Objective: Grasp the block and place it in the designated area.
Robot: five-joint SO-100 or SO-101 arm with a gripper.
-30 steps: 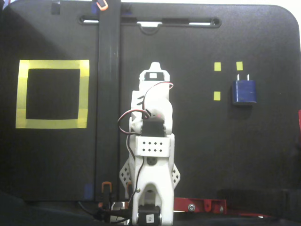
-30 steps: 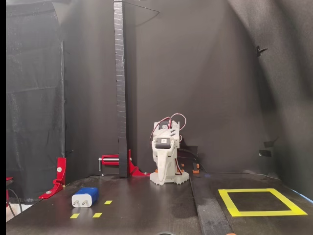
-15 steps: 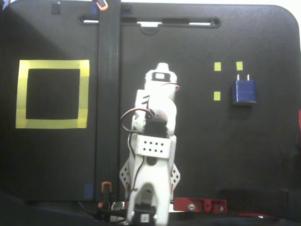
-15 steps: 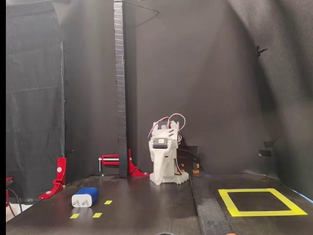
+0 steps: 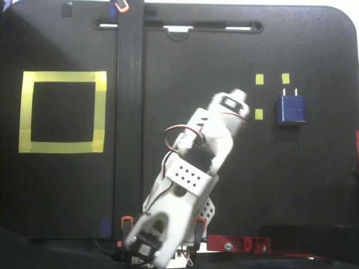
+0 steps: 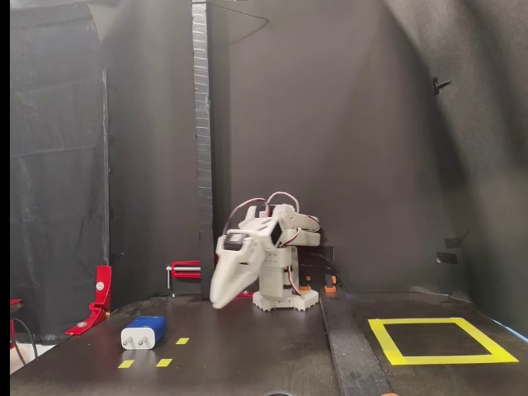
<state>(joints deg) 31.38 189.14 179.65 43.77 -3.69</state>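
Observation:
The block (image 5: 291, 108) is a small dark blue cuboid with two silver prongs. It lies flat on the black mat at the right of a fixed view and at the lower left of the other (image 6: 144, 332). The designated area (image 5: 61, 77) is a large yellow tape square at the left, seen at the lower right in the other fixed view (image 6: 445, 359). My white gripper (image 5: 240, 95) looks shut and empty. It points down above the mat (image 6: 221, 301), left of the block and apart from it.
Three small yellow square markers (image 5: 259, 79) lie around the block. A black flat strip lies between the arm and the yellow frame. Red clamps (image 5: 238, 244) sit at the mat's edge beside the arm's base, another at the left wall (image 6: 99, 297).

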